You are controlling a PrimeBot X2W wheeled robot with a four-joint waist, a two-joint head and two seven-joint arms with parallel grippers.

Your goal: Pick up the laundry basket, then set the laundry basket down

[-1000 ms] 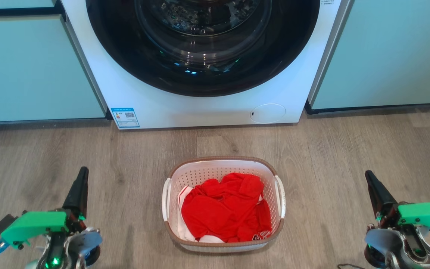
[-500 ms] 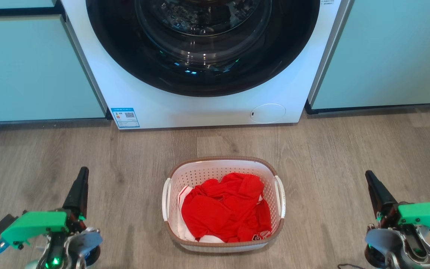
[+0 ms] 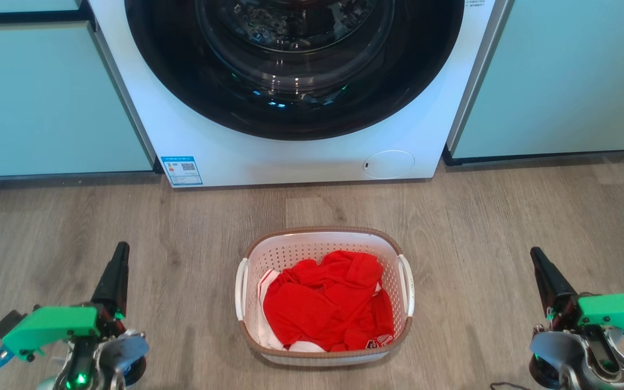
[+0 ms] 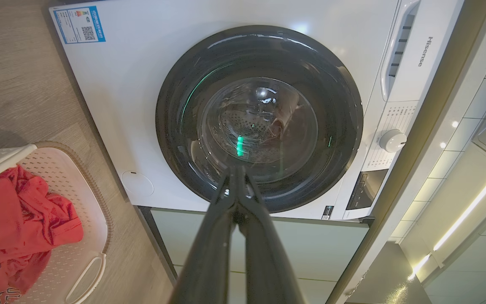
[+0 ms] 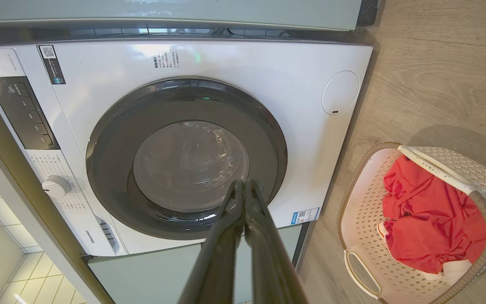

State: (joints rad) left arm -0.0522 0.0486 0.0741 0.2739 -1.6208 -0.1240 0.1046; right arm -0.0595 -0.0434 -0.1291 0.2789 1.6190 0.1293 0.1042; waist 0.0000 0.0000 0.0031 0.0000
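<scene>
The laundry basket (image 3: 312, 242), white and perforated with a brown rim and white side handles, stands on the wooden floor at the centre of the head view, holding red clothing (image 3: 325, 300). It also shows at the lower left of the left wrist view (image 4: 87, 202) and the lower right of the right wrist view (image 5: 363, 219). My left gripper (image 3: 121, 247) hovers well to the basket's left, shut and holding nothing. My right gripper (image 3: 534, 253) hovers well to its right, also shut and holding nothing. In each wrist view the two dark fingers (image 4: 236, 177) (image 5: 243, 185) are pressed together.
A white front-loading washing machine (image 3: 290, 157) with a dark round door stands just behind the basket. Pale green cabinets (image 3: 46, 97) flank it on both sides (image 3: 561, 81). Wooden floor (image 3: 182, 227) lies between each gripper and the basket.
</scene>
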